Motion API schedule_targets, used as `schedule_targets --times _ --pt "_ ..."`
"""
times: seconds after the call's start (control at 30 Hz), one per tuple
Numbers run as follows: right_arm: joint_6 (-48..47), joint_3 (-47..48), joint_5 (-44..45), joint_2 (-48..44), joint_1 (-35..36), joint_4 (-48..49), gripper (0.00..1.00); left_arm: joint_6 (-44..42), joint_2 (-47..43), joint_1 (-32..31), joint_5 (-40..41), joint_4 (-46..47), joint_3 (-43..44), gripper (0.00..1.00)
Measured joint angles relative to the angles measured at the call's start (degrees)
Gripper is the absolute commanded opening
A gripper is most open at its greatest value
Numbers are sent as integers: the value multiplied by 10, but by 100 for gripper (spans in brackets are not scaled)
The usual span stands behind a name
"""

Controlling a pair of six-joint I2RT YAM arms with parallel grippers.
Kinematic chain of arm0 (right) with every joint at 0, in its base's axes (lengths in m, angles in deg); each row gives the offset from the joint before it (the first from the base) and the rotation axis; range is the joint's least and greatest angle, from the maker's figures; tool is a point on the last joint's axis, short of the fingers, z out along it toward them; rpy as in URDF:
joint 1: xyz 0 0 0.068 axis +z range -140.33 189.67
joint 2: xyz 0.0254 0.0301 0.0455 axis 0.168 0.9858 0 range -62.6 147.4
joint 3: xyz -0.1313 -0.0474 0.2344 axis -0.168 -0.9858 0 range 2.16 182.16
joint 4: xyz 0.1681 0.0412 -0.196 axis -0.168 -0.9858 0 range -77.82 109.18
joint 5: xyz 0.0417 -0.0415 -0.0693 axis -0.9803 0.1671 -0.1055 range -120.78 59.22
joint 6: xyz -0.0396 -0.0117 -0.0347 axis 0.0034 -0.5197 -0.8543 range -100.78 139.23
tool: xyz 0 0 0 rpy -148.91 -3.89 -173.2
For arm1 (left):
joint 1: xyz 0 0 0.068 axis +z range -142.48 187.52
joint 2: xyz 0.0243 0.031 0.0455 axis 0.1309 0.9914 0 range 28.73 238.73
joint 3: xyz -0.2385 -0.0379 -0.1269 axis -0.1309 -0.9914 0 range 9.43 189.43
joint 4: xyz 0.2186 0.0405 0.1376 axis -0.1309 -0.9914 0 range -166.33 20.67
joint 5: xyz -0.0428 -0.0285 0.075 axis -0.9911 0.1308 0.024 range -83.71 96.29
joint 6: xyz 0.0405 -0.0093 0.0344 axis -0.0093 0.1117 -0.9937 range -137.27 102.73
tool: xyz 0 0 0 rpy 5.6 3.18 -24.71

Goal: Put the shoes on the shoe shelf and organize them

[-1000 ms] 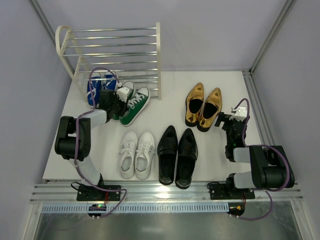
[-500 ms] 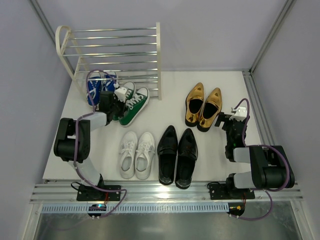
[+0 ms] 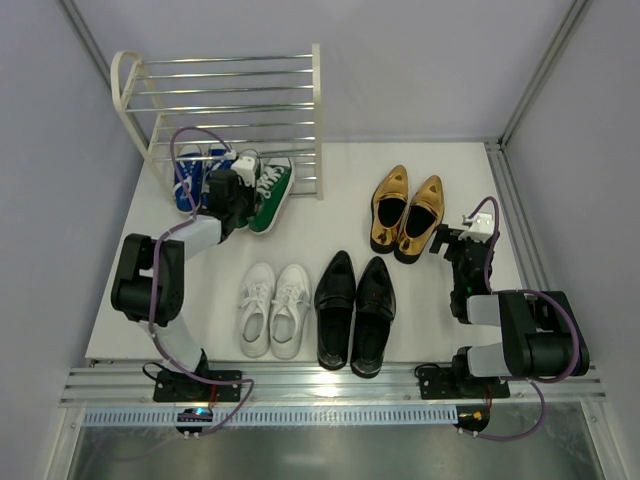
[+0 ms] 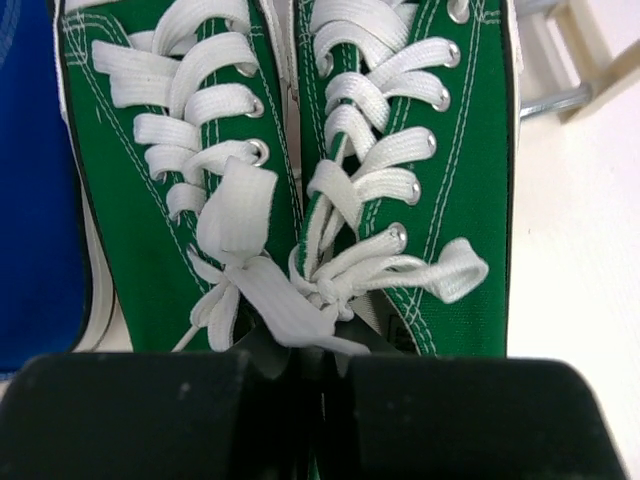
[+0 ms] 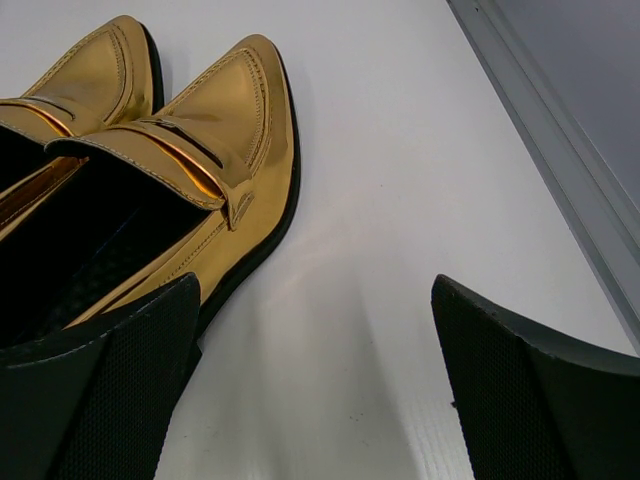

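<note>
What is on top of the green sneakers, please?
The left tool sits on the green sneakers, shut where their inner edges meet. Their white laces show ahead of it; the heels and what it pinches are covered.

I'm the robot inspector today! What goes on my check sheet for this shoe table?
Surface: white table, bare between the shoes.
Job's things: shoe shelf at the back left, upper tiers hold nothing; blue sneakers and green sneakers at its foot; white sneakers, black loafers and gold shoes out on the table, in pairs.
Clutter: nothing seen.
Grippers: left gripper shut on the green sneakers; right gripper open, empty, beside the gold shoes.
Cables: purple cable loops along both arms.
Surroundings: grey walls, metal rail at the near edge.
</note>
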Motion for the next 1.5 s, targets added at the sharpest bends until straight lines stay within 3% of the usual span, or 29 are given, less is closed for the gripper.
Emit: schedule_targets --times 0.43,0.97,1.07,1.3,1.4,1.5 --pt "0 0 0 0 0 0 97 2 116 -13 65 47 129 0" --pt "0 0 0 0 0 0 97 47 179 -19 58 56 204 0" --pt "0 0 0 0 0 0 97 52 190 -21 60 75 210 11" --pt "0 0 0 0 0 0 97 70 202 -22 71 165 219 67" --pt "0 0 0 0 0 0 97 79 194 -24 73 190 214 78" --pt "0 0 0 0 0 0 97 81 171 -24 73 201 185 81"
